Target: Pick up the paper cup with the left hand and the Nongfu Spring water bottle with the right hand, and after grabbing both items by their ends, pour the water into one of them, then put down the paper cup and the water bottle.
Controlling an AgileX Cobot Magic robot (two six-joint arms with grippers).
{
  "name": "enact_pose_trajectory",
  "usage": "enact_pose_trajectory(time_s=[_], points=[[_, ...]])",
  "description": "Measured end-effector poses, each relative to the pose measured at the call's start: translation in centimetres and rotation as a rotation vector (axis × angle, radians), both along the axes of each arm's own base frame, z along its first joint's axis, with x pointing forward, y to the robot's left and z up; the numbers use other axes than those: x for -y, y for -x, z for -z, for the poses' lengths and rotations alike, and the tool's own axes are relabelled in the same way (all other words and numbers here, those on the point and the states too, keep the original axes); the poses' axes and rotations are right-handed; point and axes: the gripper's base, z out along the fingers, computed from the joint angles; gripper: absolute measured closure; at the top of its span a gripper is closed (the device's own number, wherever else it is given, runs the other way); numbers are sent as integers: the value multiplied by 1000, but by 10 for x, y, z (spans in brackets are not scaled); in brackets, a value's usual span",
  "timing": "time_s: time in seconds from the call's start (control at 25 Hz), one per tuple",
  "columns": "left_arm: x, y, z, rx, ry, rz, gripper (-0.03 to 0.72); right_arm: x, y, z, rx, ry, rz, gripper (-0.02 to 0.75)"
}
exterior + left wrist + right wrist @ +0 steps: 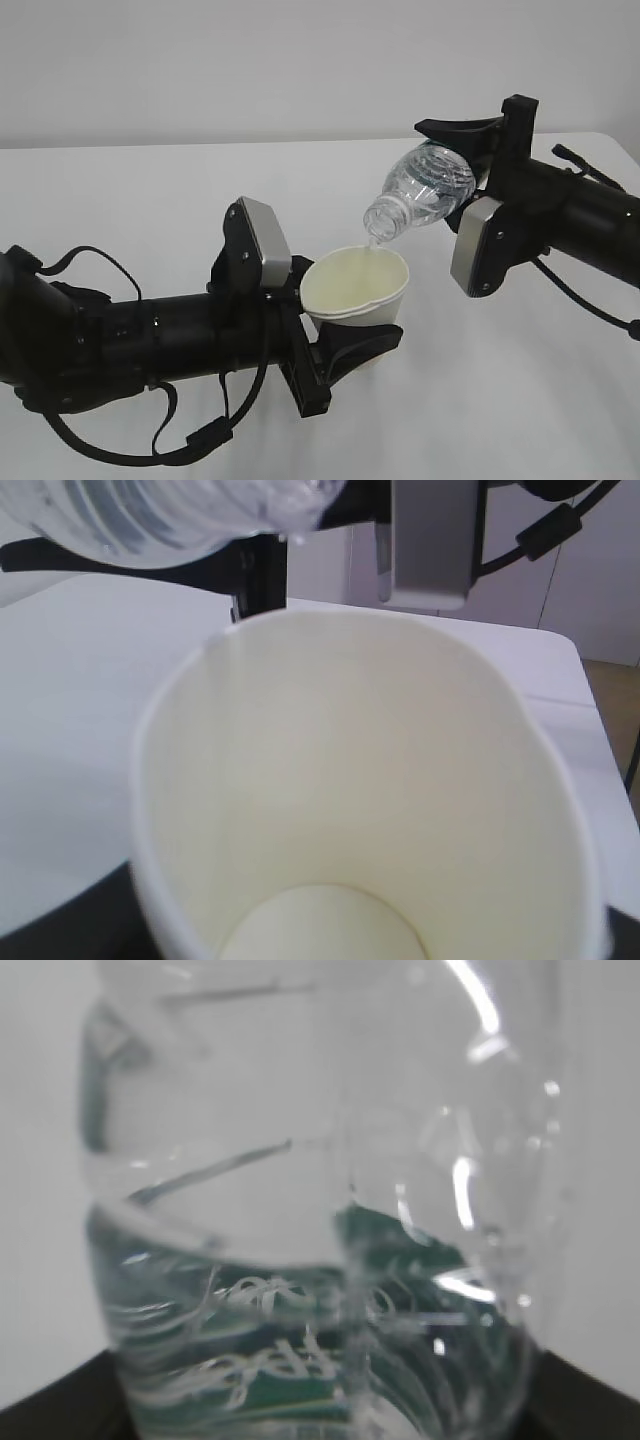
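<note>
Nearest, left gripper [335, 340] jaws clamped on thin, crushable paper cup [357, 288] by its side, above white counter [150, 200]. Beyond, right gripper [470, 165] jaws grasping slick, light Nongfu Spring water bottle [425, 190] by its bottom end, neck tipped over cup rim.

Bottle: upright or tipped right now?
Tipped. The bottle lies mouth-down in the right gripper, its open neck just above the rim of the paper cup, with a thin stream of water between them.
</note>
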Motion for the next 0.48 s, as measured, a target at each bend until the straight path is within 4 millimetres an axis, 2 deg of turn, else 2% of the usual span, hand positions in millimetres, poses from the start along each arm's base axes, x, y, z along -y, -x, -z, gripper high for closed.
enact_pose_trajectory(time_s=[0.48], points=[[0,0,0,0,0,1,226,0,0,0,7,8,0,273]])
